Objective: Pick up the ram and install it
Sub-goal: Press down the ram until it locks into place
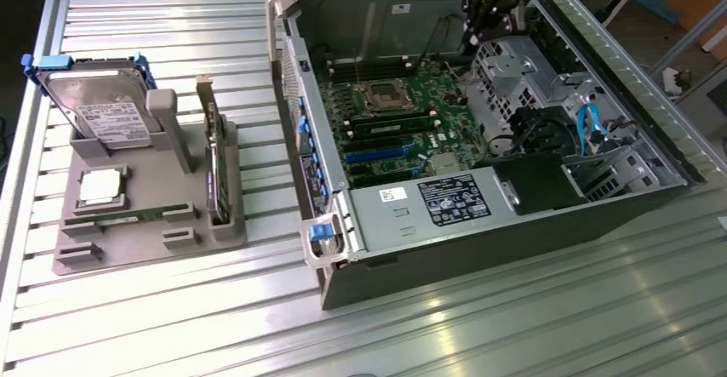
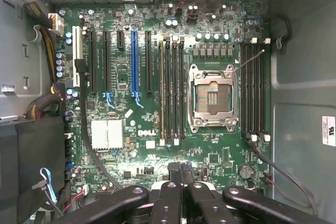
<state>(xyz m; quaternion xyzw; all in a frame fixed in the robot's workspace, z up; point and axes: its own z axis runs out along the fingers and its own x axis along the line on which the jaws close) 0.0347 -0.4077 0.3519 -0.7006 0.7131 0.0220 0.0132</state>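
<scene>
Slatted metal table, open computer case: the clenched, empty gripper hangs over the motherboard, one ram apparently seated at the exterior view's centre, its twin unpicked in the lower-left holder.

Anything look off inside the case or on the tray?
Nothing is damaged or spilled. One oddity: a thin wire crosses the empty memory slots beside the open CPU socket.

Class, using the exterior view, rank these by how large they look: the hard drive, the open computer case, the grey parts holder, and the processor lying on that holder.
1. computer case
2. grey parts holder
3. hard drive
4. processor
</scene>
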